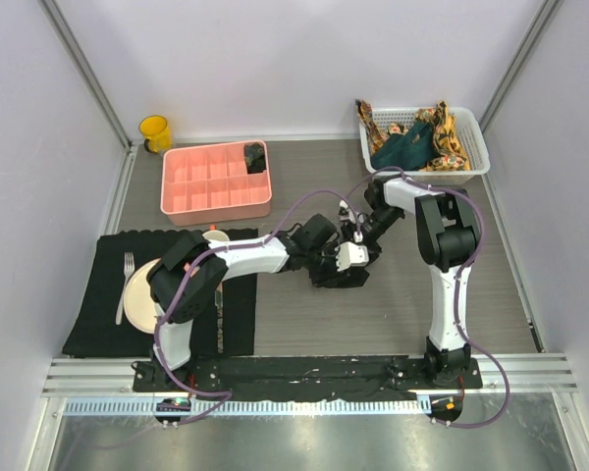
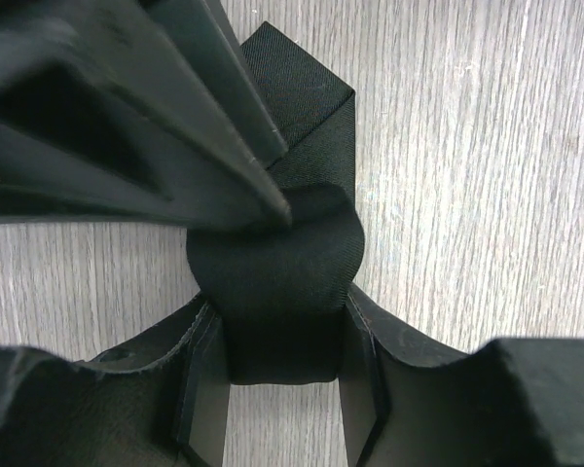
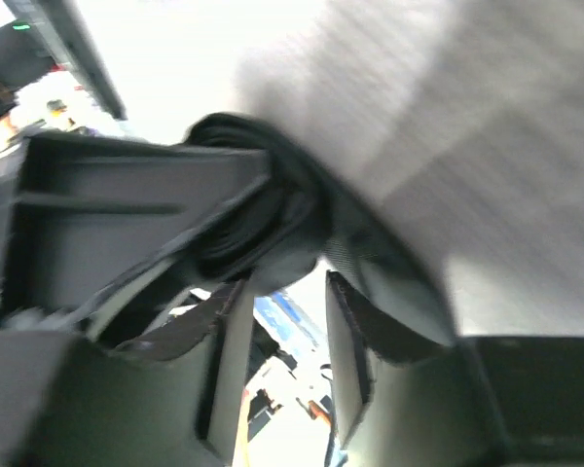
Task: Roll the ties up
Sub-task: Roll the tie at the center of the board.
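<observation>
Jaws of the left gripper (image 2: 280, 326) stand partway closed, clamping the rolled black tie (image 2: 273, 258) at mid-frame; we see its loose tail run toward the top edge. The right gripper (image 3: 284, 287) gapes empty.

The left gripper (image 2: 280, 326) clamps a rolled section of the black tie (image 2: 273, 263), with one finger pressed against each side of the roll. The right gripper (image 2: 273, 190) enters from the upper left, and its tip touches the top of the roll. The pointed end of the tie lies flat on the wood-grain table (image 2: 467, 146) beyond the roll.
</observation>
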Available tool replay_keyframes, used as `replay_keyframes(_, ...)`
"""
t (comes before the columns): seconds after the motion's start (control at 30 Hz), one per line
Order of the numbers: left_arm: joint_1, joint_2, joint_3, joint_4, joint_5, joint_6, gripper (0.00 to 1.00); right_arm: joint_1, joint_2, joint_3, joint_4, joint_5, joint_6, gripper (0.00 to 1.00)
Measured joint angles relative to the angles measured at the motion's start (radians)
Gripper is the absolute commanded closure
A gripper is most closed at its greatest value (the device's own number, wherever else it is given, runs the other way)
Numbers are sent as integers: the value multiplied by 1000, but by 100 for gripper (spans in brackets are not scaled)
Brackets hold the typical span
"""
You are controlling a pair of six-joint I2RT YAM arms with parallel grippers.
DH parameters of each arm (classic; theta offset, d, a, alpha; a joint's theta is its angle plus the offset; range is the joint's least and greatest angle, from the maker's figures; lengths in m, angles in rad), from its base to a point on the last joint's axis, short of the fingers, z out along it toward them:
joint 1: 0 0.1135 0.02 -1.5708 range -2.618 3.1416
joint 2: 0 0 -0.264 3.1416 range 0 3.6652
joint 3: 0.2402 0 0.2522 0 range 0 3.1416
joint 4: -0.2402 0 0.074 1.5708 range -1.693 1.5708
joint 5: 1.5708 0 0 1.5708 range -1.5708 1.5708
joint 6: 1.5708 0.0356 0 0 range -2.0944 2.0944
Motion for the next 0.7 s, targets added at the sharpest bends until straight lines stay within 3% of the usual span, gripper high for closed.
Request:
replay_keyframes(0.07, -1, 2, 6, -8, 0, 3, 77, -8, -17, -5, -1, -48, -7, 50)
replay_keyframes(0.3, 0, 16, 37, -51, -1, 6, 73, -2, -43, -21, -11, -165, -30, 51)
replay_keyframes(0.47, 0, 23, 52, -69, -1, 10, 66, 10, -36, -40, -2, -162, -40, 64)
replay_keyframes(0.5, 0, 23, 55, -72, -1, 11, 64, 12, -29, -40, 5, -157, -40, 76)
replay_keyframes(0.6, 0, 26, 60, -82, -1, 18, 54, 13, -6, -40, 14, -141, -31, 99)
replay_keyframes(0.7, 0, 26, 60, -79, 0, 25, 41, 2, -1, -43, 8, -139, -7, 99)
